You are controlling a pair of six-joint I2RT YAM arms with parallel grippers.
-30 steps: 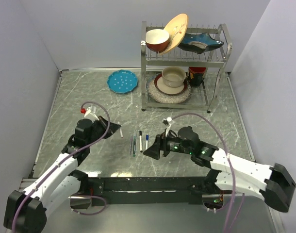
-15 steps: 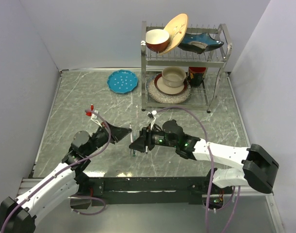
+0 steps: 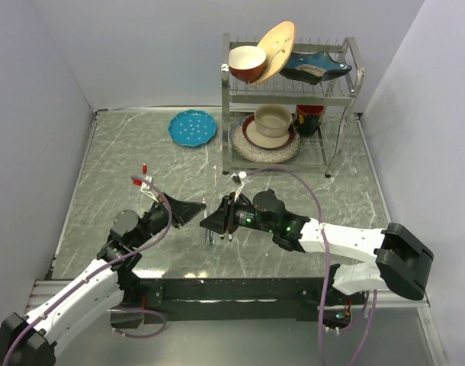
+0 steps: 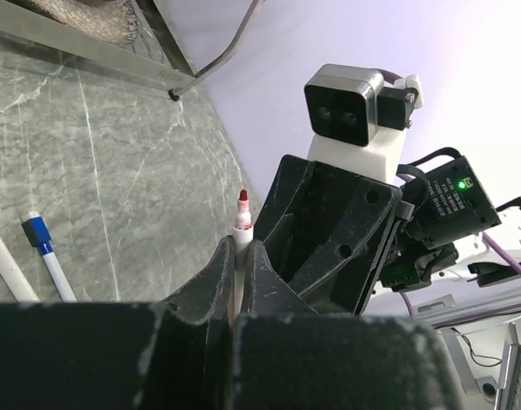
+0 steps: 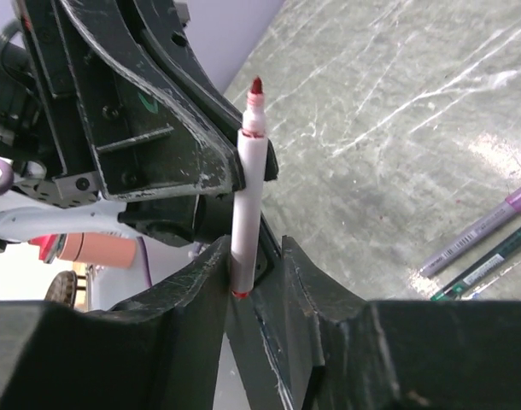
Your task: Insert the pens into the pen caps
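A red-tipped pen [image 4: 241, 224] with a white barrel stands tip-up, and my left gripper [image 4: 241, 246] is shut on it above the table, left of centre [image 3: 204, 204]. My right gripper [image 5: 254, 248] faces the left one, its jaws either side of the same pen [image 5: 248, 188]. The barrel rests against one finger, with a gap to the other. On the table below lie other pens [image 3: 221, 235], among them a blue-ended one [image 4: 47, 256] and a dark green one [image 5: 491, 260], partly hidden by the right gripper [image 3: 211, 221]. The blue end is a pen cap.
A metal dish rack [image 3: 339, 91] with bowls and plates stands at the back right. A blue plate [image 3: 193, 127] lies to its left. Grey walls close in both sides of the marble table [image 3: 126, 152].
My right arm swung left to meet the left gripper, and its jaws narrowed around the red-tipped pen. The left gripper carried the pen slightly right and towards me.
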